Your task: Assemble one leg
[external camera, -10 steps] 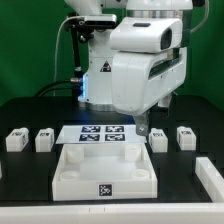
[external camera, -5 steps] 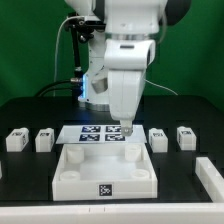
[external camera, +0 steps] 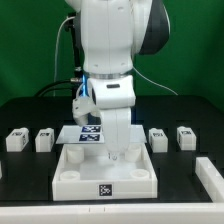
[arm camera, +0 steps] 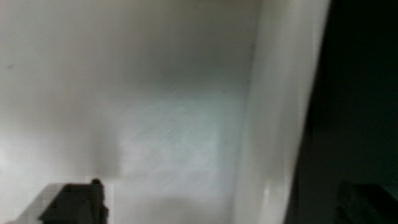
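Note:
Four small white legs stand in a row on the black table: two at the exterior view's left (external camera: 15, 140) (external camera: 44, 140) and two at its right (external camera: 158, 138) (external camera: 186, 135). My gripper (external camera: 115, 156) hangs low over the back edge of the large flat white square piece (external camera: 75, 178), apart from every leg. In the wrist view the gripper (arm camera: 222, 205) is open. Its dark fingertips (arm camera: 71, 205) stand wide apart with only the white piece's blurred edge and some black table between them. It holds nothing.
The marker board (external camera: 88, 133) lies behind the large white piece, partly hidden by the arm. Another white part (external camera: 211, 175) sits at the front of the exterior view's right. Cables and the robot base stand at the back.
The arm has swung from the exterior view's right toward its left and come down over the large white piece. The legs have not moved.

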Controlling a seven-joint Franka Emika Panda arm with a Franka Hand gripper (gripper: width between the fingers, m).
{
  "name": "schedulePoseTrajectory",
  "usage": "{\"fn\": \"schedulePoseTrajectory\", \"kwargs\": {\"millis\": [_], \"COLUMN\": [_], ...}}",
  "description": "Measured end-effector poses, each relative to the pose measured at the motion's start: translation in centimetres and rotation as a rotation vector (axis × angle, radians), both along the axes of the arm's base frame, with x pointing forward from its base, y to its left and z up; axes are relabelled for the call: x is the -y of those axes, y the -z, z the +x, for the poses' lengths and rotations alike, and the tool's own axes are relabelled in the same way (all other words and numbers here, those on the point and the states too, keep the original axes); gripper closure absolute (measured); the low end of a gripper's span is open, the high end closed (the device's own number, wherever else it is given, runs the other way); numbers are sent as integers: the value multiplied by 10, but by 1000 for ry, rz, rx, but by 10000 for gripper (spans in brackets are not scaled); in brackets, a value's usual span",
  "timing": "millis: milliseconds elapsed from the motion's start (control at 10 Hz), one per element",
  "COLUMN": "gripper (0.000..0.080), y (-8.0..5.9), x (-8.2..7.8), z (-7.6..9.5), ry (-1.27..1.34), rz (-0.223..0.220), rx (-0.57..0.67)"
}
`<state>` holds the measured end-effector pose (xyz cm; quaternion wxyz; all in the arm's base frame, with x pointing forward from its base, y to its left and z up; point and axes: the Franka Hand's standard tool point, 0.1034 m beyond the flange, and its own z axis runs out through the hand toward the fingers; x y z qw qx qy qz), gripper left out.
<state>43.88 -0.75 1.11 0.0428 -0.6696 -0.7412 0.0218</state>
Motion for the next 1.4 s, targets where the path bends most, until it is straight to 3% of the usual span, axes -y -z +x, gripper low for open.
{"fn": "schedulePoseTrajectory", "kwargs": {"millis": [200, 300, 400, 500, 600, 700, 800, 1400], "gripper": [176, 347, 347, 549, 683, 683, 735, 735], "y": [0, 0, 1, 1, 1, 0, 0, 0], "x": [0, 0, 0, 0, 1, 1, 1, 0], "z": [0, 0, -1, -1, -1, 1, 1, 3], "ry": [1, 1, 1, 1, 2, 4, 4, 6], "rz": [0, 0, 0, 0, 0, -1, 0, 0], "rx": [0, -1, -1, -2, -2, 5, 7, 9]}}
